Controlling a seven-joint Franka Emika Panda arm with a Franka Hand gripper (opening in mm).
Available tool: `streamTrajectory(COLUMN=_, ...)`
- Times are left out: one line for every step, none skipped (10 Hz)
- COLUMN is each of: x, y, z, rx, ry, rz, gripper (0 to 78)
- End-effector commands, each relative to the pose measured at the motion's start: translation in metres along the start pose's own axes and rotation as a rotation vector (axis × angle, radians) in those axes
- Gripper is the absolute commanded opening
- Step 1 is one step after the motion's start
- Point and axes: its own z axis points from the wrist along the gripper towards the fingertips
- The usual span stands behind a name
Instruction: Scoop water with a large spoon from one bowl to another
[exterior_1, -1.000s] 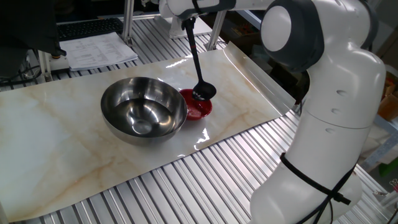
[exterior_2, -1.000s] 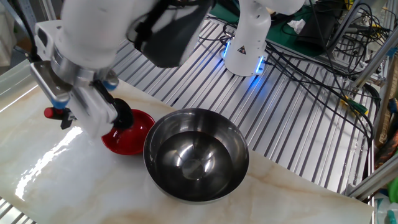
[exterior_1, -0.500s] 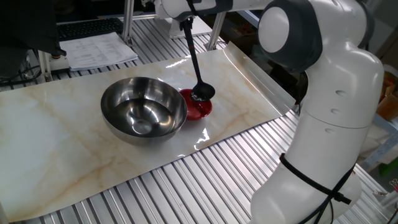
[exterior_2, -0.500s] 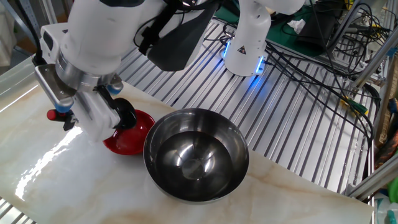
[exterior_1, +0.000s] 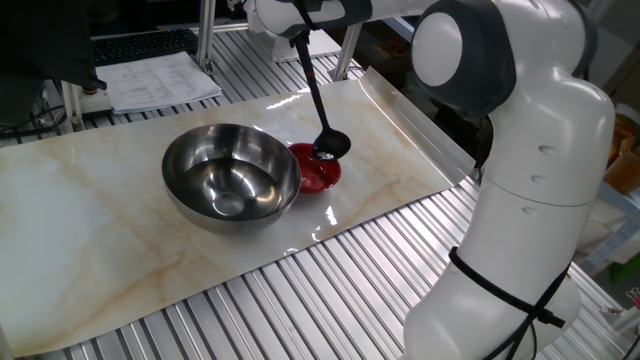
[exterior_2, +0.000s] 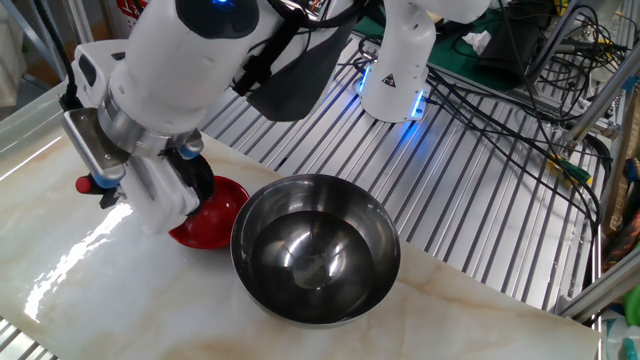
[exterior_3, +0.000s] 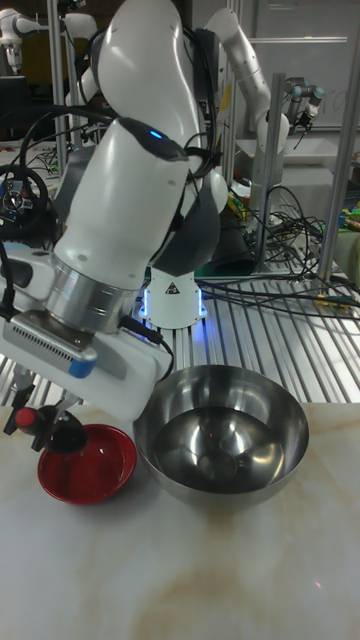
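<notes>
The large steel bowl (exterior_1: 232, 172) sits mid-table, and its inside shows only reflections (exterior_2: 316, 250). Touching its right side is the small red bowl (exterior_1: 322, 175), also seen in the other fixed view (exterior_2: 208, 218) and the tall view (exterior_3: 88, 465). My gripper (exterior_1: 300, 34) is at the top edge of one fixed view, shut on the handle of the black large spoon (exterior_1: 316, 95). The handle slopes down to the scoop (exterior_1: 332, 145), which hangs just over the red bowl's far rim. A small glint shows in the scoop; water cannot be made out otherwise. The handle's red mark (exterior_2: 88, 185) sticks out behind the gripper.
Both bowls stand on a marble-patterned sheet (exterior_1: 100, 225) whose right edge curls upward (exterior_1: 420, 120). My own white base (exterior_1: 530, 230) stands at the right. Papers (exterior_1: 160, 80) lie at the back left. In the other fixed view and the tall view, this same base with blue lights (exterior_2: 395, 75) and cables (exterior_2: 520, 80) lie beyond the table.
The gripper and spoon have shifted slightly; the scoop has moved a little up and toward the red bowl's far rim. Both bowls have stayed put.
</notes>
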Motion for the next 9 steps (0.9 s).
streamTrajectory(x=-0.0012, y=-0.0001, z=-0.0031, rx=0.042, ry=-0.013, rz=-0.003, gripper=1.1)
streamTrajectory(x=-0.0011, y=0.0005, z=-0.0038, rx=0.053, ry=-0.014, rz=-0.001, gripper=1.1)
streamTrajectory(x=-0.0011, y=0.0007, z=-0.0041, rx=0.055, ry=-0.014, rz=0.0, gripper=1.1)
streamTrajectory(x=-0.001, y=0.0022, z=-0.006, rx=0.067, ry=-0.009, rz=0.006, gripper=1.1)
streamTrajectory(x=-0.0009, y=0.0038, z=-0.008, rx=0.074, ry=-0.005, rz=0.012, gripper=1.1)
streamTrajectory(x=-0.0008, y=0.0045, z=-0.009, rx=0.08, ry=-0.003, rz=0.015, gripper=1.1)
streamTrajectory(x=-0.0008, y=0.0052, z=-0.0098, rx=0.09, ry=-0.003, rz=0.017, gripper=1.1)
streamTrajectory(x=-0.0007, y=0.0055, z=-0.0101, rx=0.096, ry=-0.003, rz=0.017, gripper=1.1)
streamTrajectory(x=-0.0007, y=0.0057, z=-0.0103, rx=0.101, ry=-0.002, rz=0.016, gripper=1.1)
